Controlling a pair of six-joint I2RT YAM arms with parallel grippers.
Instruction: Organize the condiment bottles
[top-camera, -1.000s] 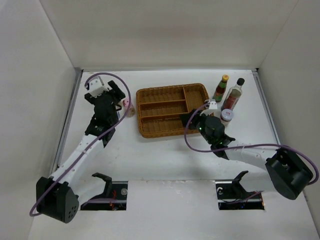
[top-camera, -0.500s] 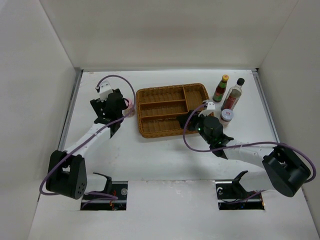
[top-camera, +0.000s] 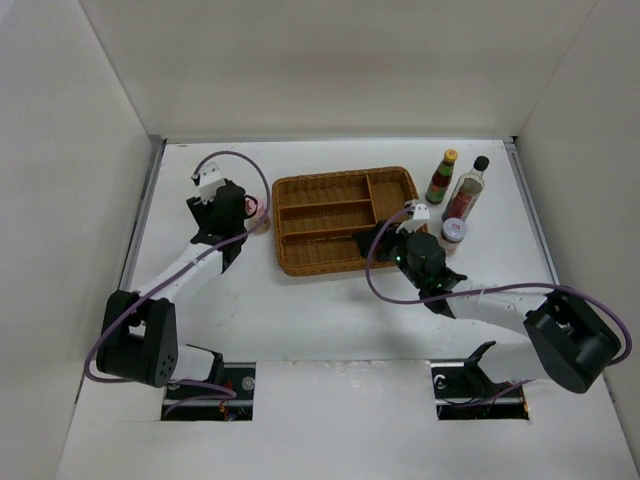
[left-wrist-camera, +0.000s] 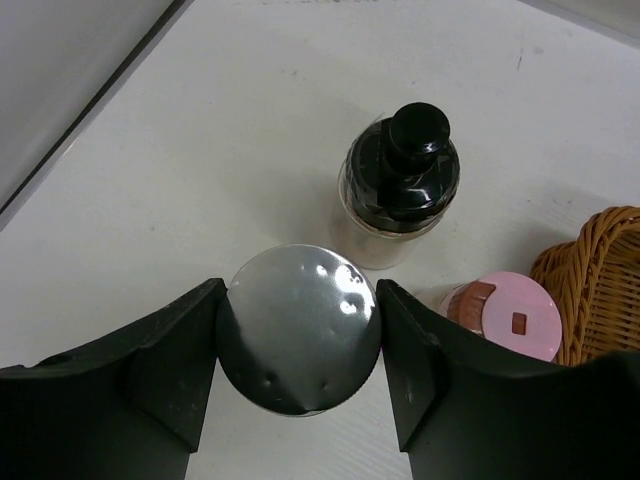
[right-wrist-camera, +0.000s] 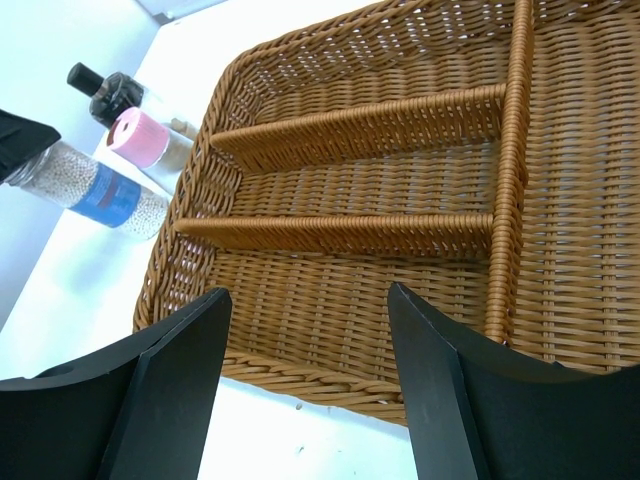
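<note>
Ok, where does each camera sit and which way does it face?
Top external: above and behind the robot, looking down at the table; left arm and right arm show.
Left wrist: on the left arm, looking down; left gripper flanks the silver-capped bottle.
Right wrist: on the right arm, facing across the wicker tray; open right gripper frames the bottom.
Both wrist views share the pink-capped bottle and black-capped bottle.

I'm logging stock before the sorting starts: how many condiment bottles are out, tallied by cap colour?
Black caps: 2 (dark bottle, tall clear bottle)
Silver cap: 1 (blue-labelled bottle)
Pink cap: 1 (pink-capped jar)
Yellow cap: 1 (green bottle)
White lid: 1 (short jar)
Total: 6
</note>
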